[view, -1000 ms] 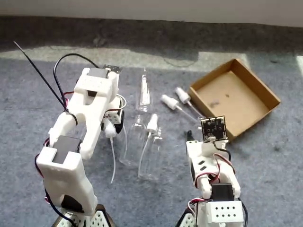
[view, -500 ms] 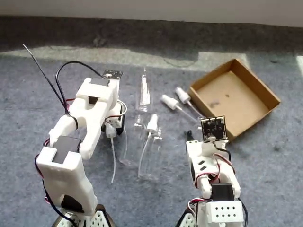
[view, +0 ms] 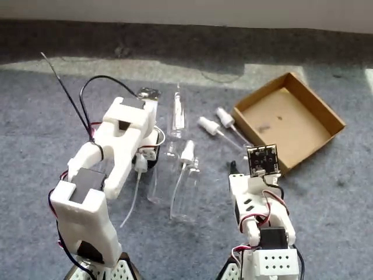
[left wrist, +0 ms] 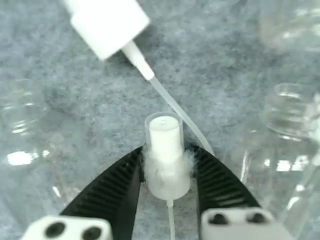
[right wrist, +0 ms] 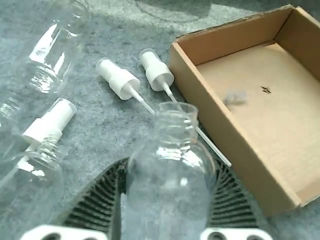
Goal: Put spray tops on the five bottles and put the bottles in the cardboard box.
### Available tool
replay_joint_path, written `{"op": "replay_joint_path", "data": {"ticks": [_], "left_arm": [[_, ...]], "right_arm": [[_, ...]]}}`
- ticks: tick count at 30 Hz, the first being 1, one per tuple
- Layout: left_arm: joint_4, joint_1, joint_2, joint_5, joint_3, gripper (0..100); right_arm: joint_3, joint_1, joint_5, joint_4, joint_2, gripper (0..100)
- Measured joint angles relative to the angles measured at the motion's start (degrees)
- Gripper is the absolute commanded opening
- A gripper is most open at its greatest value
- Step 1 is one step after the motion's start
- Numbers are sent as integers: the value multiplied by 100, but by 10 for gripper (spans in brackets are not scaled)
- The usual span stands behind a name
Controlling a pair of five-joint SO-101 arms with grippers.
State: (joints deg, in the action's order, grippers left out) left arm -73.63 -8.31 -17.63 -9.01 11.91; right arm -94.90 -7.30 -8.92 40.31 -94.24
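Left wrist view, item one: left gripper (left wrist: 167, 156), jaws clamped on the collar of a white spray top (left wrist: 163, 134). Its thin dip tube (view: 131, 201) trails toward the arm's base over the grey carpet (view: 338, 204). Item two: right gripper (right wrist: 170, 172), closed around an uncapped clear bottle (right wrist: 172, 127) whose open neck points away from the wrist. It is held near the cardboard box (right wrist: 260, 110) but apart from it. Item three: two loose spray tops (right wrist: 120, 82) on the carpet, just beside the box's near wall. Item four: further bottles lying on the carpet by the left arm. One has a loose spray top beside its neck; it and the open bottles (view: 176, 114) beside it are uncapped. No bottle lies in the box yet. Step in hand, as judged: capping the held bottle, early in the task, with all tops unfitted. The next move calls for bringing the two grippers together and threading the limp tube tip into the narrow neck first. The collar then goes squarely onto the rim; the tube's sway is the likely snag.
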Motion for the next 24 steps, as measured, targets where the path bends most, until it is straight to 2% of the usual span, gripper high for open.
{"op": "replay_joint_path", "data": {"ticks": [6, 13, 24], "left_arm": [[-44, -387, 299, 0, -185, 42], [-932, -431, 1477, 0, -923, 42], [-1134, -563, 4009, 0, -1160, 42]], "right_arm": [[0, 0, 0, -26, 18, 95], [-9, -35, 9, -308, 62, 91], [-26, -1143, 9, -1538, 62, 91]]}}
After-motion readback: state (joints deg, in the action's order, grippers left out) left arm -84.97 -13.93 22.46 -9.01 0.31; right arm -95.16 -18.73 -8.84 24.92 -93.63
